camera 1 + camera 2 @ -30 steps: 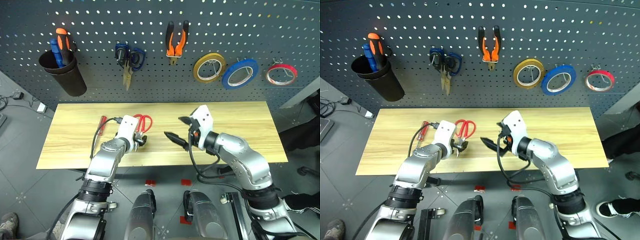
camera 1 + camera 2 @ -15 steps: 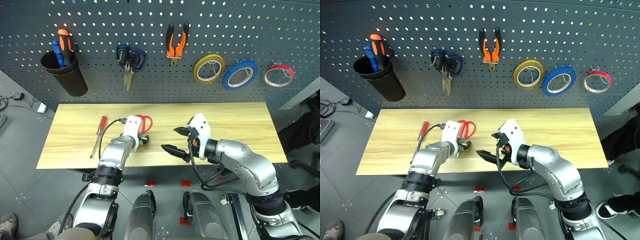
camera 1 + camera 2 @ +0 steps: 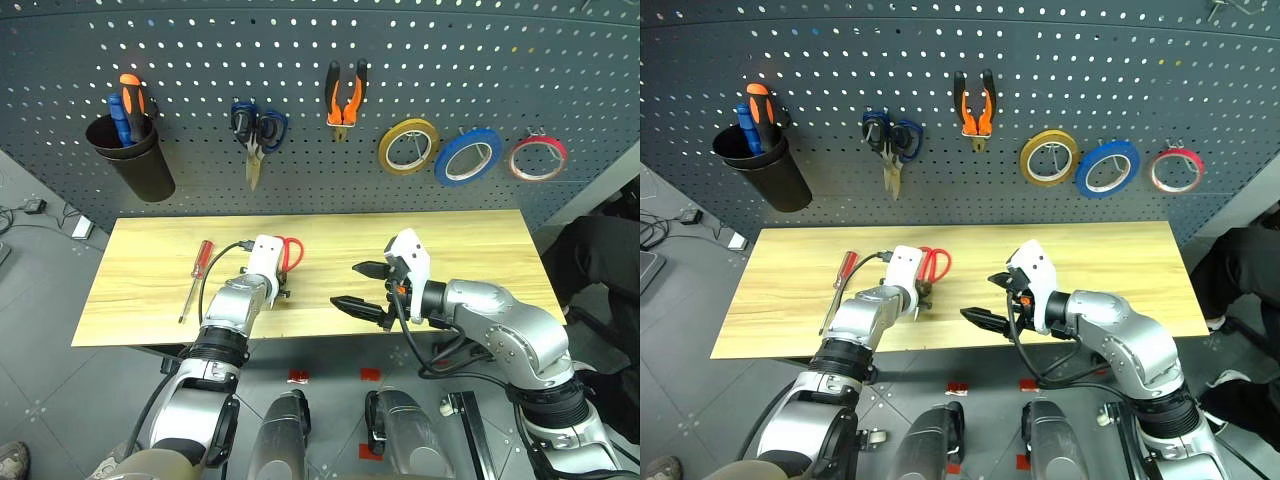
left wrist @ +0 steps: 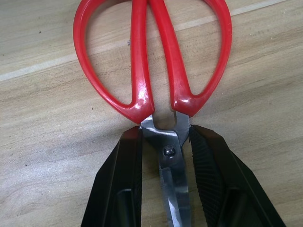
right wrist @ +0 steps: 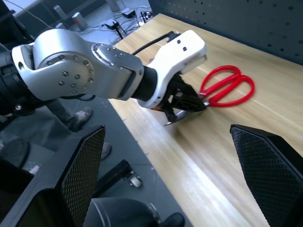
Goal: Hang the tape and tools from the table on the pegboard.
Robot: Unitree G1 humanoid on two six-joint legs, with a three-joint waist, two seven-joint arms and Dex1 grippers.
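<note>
The left gripper (image 4: 165,189) is down on the worktop (image 3: 470,245) with its two black fingers (image 4: 120,184) closed in against the steel neck of the red-handled scissors (image 4: 151,56), just below the handle loops, at the pivot screw. The scissors lie flat on the wood, not yet lifted. The right gripper (image 3: 368,288) hangs over the front middle of the worktop, its fingers spread wide and holding nothing, pointing across toward the left arm.

A little to the left of the scissors, the slim red-handled screwdriver (image 3: 194,278) lies on the wood, untouched, well apart from either gripper.

Up on the pegboard (image 3: 450,60), the orange-and-black pliers (image 3: 341,95) already hang on a hook, and the thin red tape ring (image 3: 537,157) hangs at the far right beside the blue roll (image 3: 468,156) and yellow roll (image 3: 408,146). The dark-blue scissors (image 3: 254,130) and the black cup (image 3: 135,155) with its screwdrivers are there too.

So I'd judge it about half done: tape and pliers are up, the scissors are being taken, and the screwdriver is still to come.
</note>
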